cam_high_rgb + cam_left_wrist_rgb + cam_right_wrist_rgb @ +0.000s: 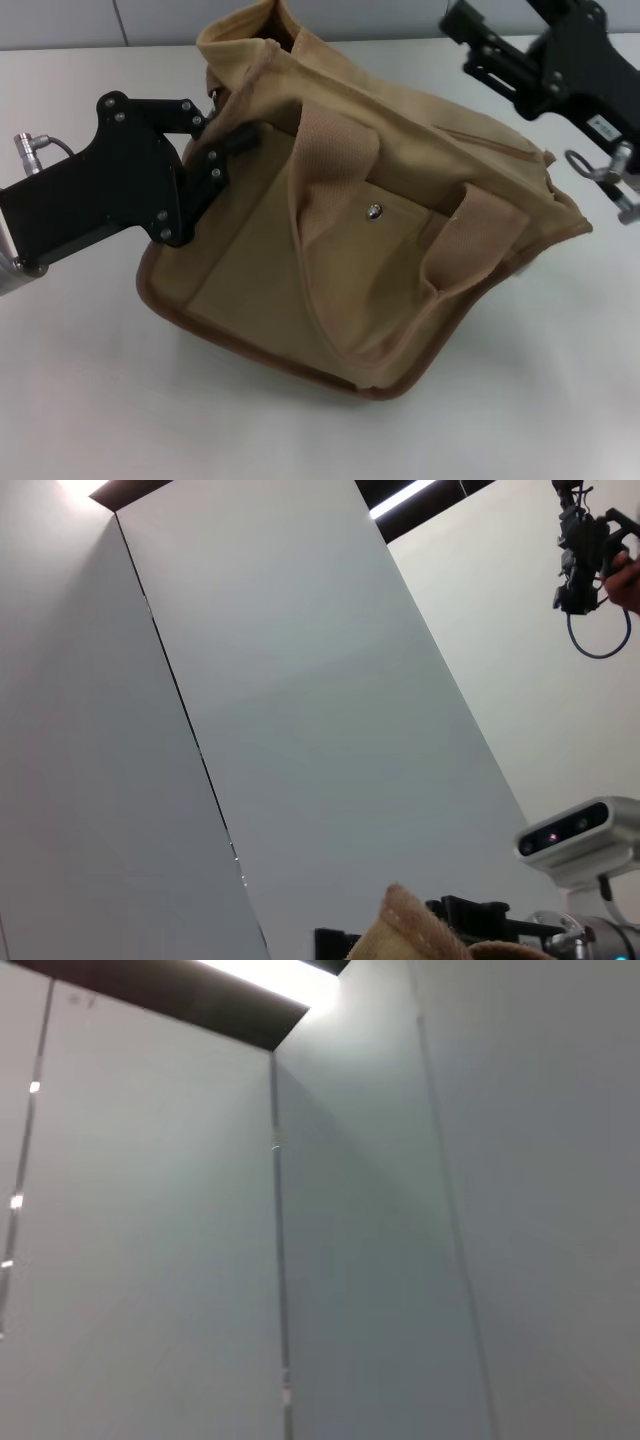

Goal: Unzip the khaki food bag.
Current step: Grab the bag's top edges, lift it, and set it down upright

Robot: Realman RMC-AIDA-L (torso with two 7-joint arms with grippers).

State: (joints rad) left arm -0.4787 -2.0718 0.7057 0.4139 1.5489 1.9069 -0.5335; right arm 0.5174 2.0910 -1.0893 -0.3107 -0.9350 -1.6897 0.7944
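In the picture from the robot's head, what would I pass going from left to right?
Left gripper, black, pressed against the bag's end → tan canvas food bag with wide webbing handles → its silver snap on the front pocket → right gripper, black, above the bag's far corner.

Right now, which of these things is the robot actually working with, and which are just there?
Part of the job:
- khaki food bag
- left end effector, against the bag's left end
- right end effector, raised above the bag's far right corner

Just there:
- white table
- grey wall panels
- camera on the right arm's wrist
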